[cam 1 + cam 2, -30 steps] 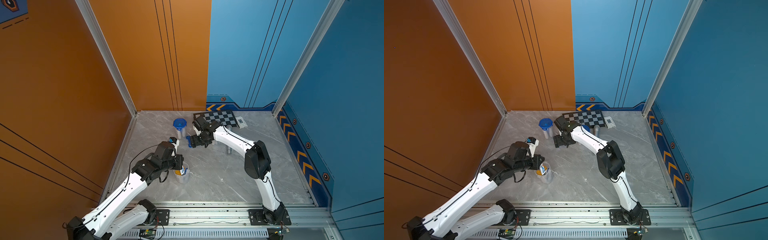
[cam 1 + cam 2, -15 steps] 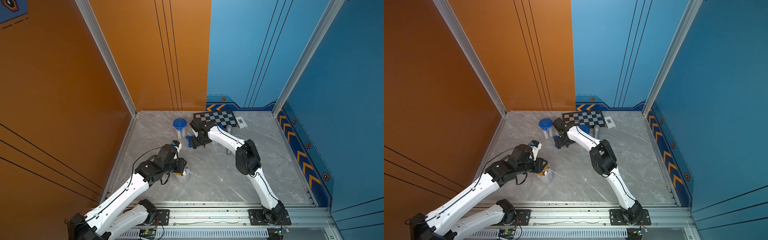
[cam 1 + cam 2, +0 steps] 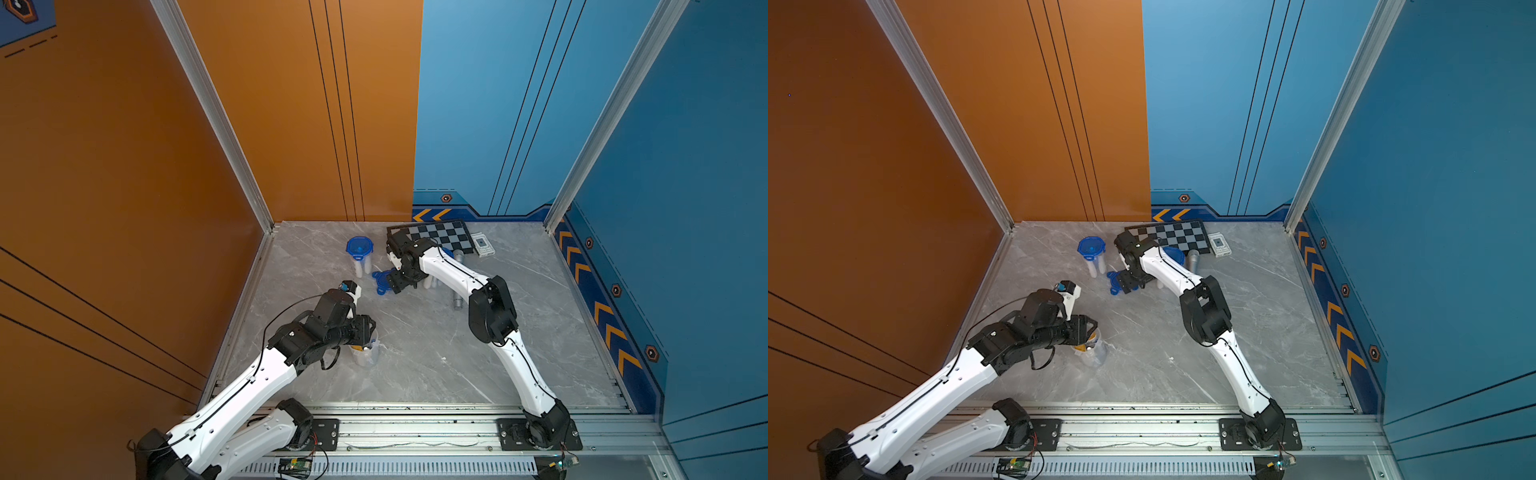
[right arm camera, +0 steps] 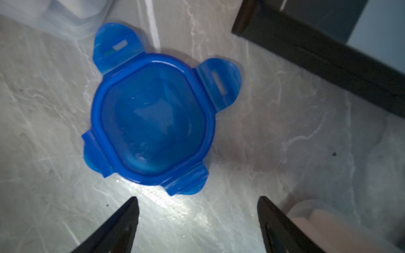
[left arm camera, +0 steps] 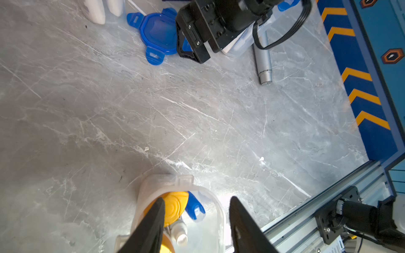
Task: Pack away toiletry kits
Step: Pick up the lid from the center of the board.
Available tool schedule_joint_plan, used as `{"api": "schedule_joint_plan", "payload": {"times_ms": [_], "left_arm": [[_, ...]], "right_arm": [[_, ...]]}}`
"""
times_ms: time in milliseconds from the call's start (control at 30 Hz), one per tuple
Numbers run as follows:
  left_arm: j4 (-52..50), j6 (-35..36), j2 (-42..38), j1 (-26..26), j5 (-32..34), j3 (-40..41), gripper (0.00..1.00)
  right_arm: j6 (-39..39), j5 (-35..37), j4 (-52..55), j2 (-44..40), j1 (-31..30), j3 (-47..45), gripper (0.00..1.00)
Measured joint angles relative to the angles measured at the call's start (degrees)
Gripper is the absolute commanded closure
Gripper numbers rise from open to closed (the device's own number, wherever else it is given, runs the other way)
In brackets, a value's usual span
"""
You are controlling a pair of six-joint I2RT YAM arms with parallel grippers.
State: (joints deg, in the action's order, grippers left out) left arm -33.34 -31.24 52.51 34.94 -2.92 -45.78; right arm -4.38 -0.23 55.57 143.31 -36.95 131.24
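We're letting go now: our left gripper (image 5: 197, 199) is spreading its jaws over the open cup (image 5: 166, 180), leaving the white-and-blue tube (image 5: 176, 204) inside. Our right gripper (image 4: 197, 199) is hanging wide open above the loose blue lid (image 4: 151, 116), so capping's probably next.

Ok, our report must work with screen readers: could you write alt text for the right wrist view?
A blue four-tab lid lies flat on the grey marbled table, just beyond the open right gripper, which holds nothing. Parts of clear cups show at the edges.

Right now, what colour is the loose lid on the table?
Blue; the lid shows best in the right wrist view.
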Motion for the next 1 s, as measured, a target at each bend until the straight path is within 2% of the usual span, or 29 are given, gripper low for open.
{"api": "schedule_joint_plan", "payload": {"times_ms": [300,533,700,1000], "left_arm": [[-0.7,-3.4,-3.5,-0.2,1.5,-0.3,0.47],[-0.8,-5.1,-4.6,-1.4,1.9,-0.3,0.48],[-0.8,-5.3,-4.5,-3.0,1.9,-0.3,0.49],[-0.8,-5.2,-4.5,-7.6,-0.3,-0.3,0.5]], "right_arm": [[4.6,-4.8,0.4,2.3,1.7,0.9,0.18],[6.1,-7.3,0.4,2.9,1.6,2.0,0.26],[6.9,-7.5,0.4,3.3,1.6,2.6,0.36],[7.2,-8.8,0.3,4.5,1.5,4.6,0.37]]}}
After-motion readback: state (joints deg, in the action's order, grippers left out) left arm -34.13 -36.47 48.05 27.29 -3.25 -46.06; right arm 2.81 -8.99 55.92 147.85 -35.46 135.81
